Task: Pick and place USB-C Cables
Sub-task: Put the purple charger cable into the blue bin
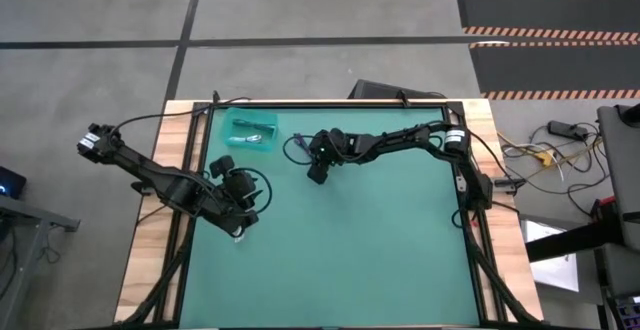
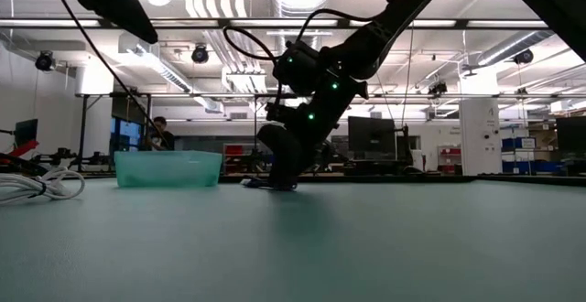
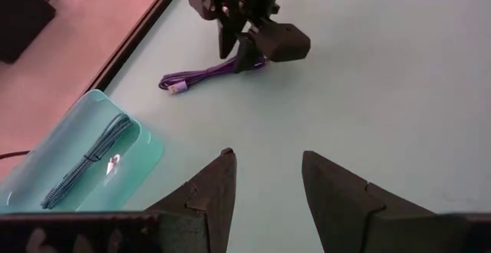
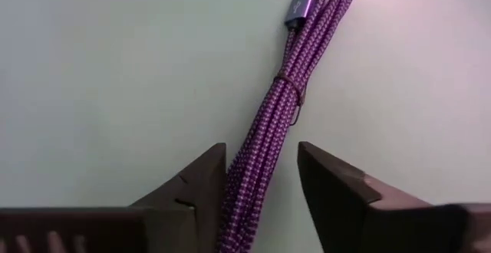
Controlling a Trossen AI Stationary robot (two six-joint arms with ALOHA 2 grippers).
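Observation:
A purple braided cable bundle (image 4: 288, 92) lies flat on the green mat (image 1: 380, 240), right of the teal tray (image 1: 250, 130); it also shows in the left wrist view (image 3: 211, 75). My right gripper (image 4: 262, 165) is open, down at the mat (image 2: 275, 178), with one finger on either side of the bundle. A dark braided cable (image 3: 84, 161) lies in the tray. A white cable bundle (image 2: 37, 185) lies on the mat at the left of the low view. My left gripper (image 3: 268, 176) is open and empty, above the mat near its left side (image 1: 245, 185). My right gripper comes from above, fingers pointing down, and straddles the purple bundle near one end (image 4: 253, 192), with the fingers across it. The bundle lies flat on the mat. I cannot tell whether the fingers touch it.
The tray stands near the mat's far left corner. A wooden border (image 1: 150, 250) frames the mat. The robot's black wires loop beside the left arm (image 1: 262, 185). Free mat spreads over the near and right parts (image 1: 400, 260).

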